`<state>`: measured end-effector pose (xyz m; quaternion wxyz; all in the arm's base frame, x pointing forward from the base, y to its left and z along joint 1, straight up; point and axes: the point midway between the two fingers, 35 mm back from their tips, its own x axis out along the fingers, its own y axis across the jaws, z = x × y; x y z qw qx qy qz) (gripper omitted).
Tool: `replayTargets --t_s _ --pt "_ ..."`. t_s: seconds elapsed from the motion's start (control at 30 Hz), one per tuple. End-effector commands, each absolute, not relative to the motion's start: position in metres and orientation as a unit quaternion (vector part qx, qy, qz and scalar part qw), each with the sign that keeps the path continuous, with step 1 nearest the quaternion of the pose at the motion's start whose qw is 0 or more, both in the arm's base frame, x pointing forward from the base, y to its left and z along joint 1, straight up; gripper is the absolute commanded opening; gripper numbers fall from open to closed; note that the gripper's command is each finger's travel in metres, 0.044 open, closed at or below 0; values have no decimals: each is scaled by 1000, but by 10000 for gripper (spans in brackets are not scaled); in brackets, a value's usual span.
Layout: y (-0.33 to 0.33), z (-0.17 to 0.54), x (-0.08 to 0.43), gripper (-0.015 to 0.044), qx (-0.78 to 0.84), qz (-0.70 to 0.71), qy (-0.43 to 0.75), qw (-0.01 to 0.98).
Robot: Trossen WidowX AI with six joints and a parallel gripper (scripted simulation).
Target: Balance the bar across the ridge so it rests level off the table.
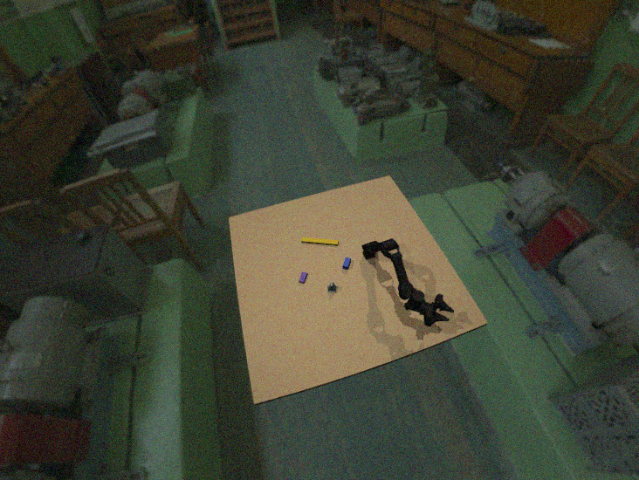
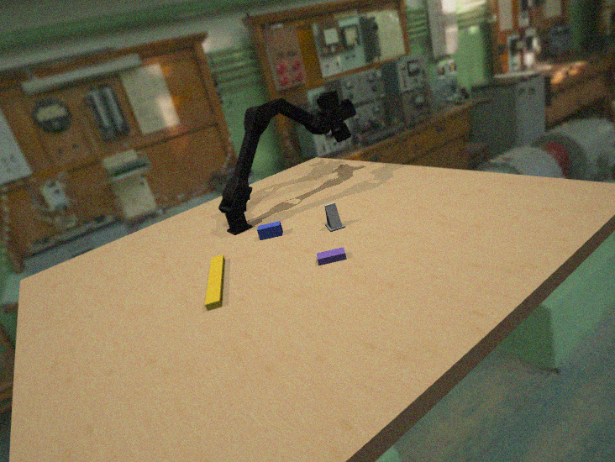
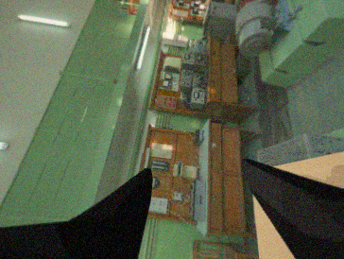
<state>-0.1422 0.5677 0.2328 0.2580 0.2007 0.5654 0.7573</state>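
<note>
The bar (image 1: 319, 241) (image 2: 214, 283) lies apart from the ridge (image 1: 332, 288) (image 2: 333, 217).

1. A black six-joint arm (image 1: 398, 269) (image 2: 245, 159) stands on its base (image 1: 368, 251) (image 2: 232, 231), upper section rising steeply, leaning slightly.
2. The elbow (image 1: 390, 244) (image 2: 254, 117) is bent high above the base, with the forearm (image 2: 298, 114) reaching outward and sloping down toward the wrist (image 1: 413, 299) (image 2: 320, 123).
3. The parallel-jaw gripper (image 1: 450, 314) (image 2: 344, 120) (image 3: 196, 169) hangs raised at the arm's far end, pointed away from the base.
4. Two dark, tapered fingers stand parted, nothing between them, their tips well apart in the wrist view.
</note>
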Motion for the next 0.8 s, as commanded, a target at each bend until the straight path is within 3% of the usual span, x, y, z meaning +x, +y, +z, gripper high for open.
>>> replayTargets --t_s 0.0,0.77 --pt "573 231 -106 315 215 742 563 294" --pt "562 218 95 315 262 652 515 490"
